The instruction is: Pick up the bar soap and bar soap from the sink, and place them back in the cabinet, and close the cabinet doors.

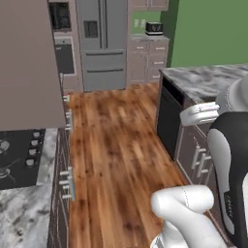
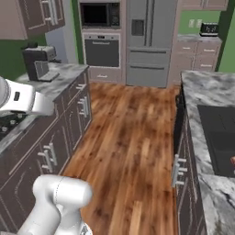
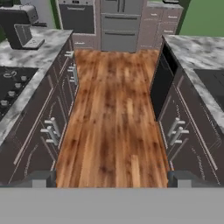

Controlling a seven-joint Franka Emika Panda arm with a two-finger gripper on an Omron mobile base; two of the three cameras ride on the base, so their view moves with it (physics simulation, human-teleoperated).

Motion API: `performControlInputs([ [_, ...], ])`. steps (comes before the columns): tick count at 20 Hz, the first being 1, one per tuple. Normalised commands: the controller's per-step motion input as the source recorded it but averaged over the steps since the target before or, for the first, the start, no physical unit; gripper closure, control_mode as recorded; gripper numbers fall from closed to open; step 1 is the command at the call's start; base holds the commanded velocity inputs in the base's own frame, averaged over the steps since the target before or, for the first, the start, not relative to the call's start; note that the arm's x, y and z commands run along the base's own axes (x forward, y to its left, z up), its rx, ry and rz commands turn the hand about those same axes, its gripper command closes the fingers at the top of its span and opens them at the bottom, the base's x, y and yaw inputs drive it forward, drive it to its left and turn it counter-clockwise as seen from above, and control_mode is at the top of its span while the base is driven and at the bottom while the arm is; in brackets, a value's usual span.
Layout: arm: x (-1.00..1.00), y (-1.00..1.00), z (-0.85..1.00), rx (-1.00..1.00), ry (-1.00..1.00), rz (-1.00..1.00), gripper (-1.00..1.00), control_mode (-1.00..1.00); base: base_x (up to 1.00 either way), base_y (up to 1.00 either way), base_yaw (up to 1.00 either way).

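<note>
Left to right in the hand view: stovetop [image 3: 11,89] on the left counter [image 3: 39,52], wooden floor [image 3: 113,127], then the sink [image 3: 213,83] at the right counter's far-right edge. Gripper [image 3: 111,180] fingers stand wide apart, empty (a reddish sliver of bar soap [image 2: 233,160] lies at the sink's right edge in the right base view).

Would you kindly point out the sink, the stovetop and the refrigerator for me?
sink [image 2: 220,137]: right base view, on its dark basin floor.
stovetop [image 1: 17,160]: left base view, on its black surface beside the knobs.
refrigerator [image 2: 149,46]: right base view, on its grey doors.
</note>
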Motion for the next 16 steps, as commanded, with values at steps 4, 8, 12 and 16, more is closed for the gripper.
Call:
performControlInputs([
  [4,0.00,0.00,0.00,0.00,0.00,0.00,-1.00,1.00,0.41,-0.03,-0.31],
  [8,0.00,0.00,0.00,0.00,0.00,0.00,-1.00,1.00,0.68,-0.06,-0.20],
  [12,0.00,0.00,0.00,0.00,0.00,0.00,-1.00,1.00,0.80,-0.12,-0.17],
  [16,0.00,0.00,0.00,0.00,0.00,0.00,-1.00,1.00,0.82,-0.10,-0.16],
])
